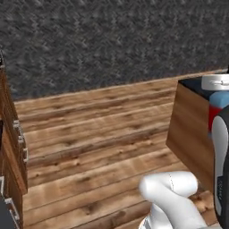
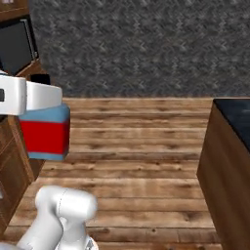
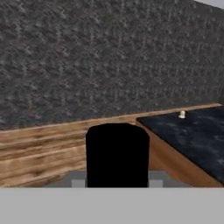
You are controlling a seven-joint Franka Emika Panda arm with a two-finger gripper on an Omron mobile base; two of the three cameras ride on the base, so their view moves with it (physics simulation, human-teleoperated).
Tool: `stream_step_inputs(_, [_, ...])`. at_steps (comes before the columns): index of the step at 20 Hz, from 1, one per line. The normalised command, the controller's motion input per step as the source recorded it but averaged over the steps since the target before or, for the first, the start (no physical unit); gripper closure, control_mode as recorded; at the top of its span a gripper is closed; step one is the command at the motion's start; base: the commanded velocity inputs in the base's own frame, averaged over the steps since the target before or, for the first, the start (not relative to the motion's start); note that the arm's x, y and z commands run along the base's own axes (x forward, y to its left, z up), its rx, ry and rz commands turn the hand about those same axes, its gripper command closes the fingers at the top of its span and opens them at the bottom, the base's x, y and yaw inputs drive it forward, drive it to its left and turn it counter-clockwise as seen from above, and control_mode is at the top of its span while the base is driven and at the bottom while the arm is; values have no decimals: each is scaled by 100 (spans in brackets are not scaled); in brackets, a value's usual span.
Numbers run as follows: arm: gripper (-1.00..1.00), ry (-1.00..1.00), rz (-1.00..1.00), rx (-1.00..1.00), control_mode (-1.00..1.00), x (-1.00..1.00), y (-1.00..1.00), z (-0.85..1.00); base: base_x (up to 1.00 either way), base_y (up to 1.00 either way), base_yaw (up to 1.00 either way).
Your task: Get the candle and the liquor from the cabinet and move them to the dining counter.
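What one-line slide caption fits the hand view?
Black cap of the held liquor fills the foreground; the candle already stands on the dining counter ahead.

You will find no legible text, label, brand, number or sign here. The liquor [image 2: 45, 136] presents plain red and light blue faces, with no printing you can read. The wall tiling carries no markings.

Base cams fwd, share floor [image 1: 103, 134]

Raised arm's gripper [image 2: 29, 100] is clamped on the liquor [image 2: 45, 134] (held upright)
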Motion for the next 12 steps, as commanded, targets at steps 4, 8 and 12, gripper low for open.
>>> stream_step_inputs(4, [100,0,0,0,100,0,0,0,95,78,-53])
stream_step_inputs(8, [100,0,0,0,100,0,0,0,92,64,-52])
stream_step_inputs(12, [100,0,0,0,100,0,0,0,88,68,-52])
